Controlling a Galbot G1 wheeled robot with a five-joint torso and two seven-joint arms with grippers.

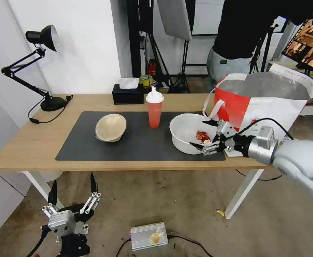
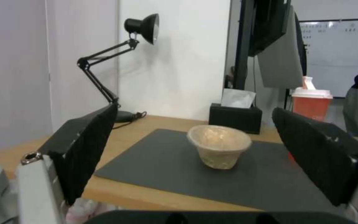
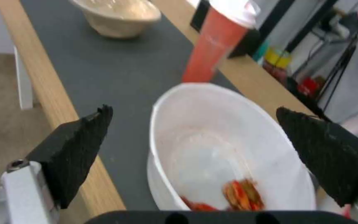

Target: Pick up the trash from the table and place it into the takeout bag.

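**Reaching for the white bowl**

Closing in on the white bowl (image 1: 189, 133), the right claw (image 1: 204, 135) hangs spread wide at its near-right rim, one finger either side, not yet touching. The cup (image 1: 154, 108) stands just beyond the bowl, the pulp bowl (image 1: 110, 127) farther off on the mat (image 1: 138, 142), the bag (image 1: 260, 103) right behind the claw on the counter (image 1: 31, 142). To grip well, pinch the rim wall and lift level so scraps stay in. The left claw (image 1: 72, 191) waits spread in front of the counter.

Even indoor light — blurred wrist views
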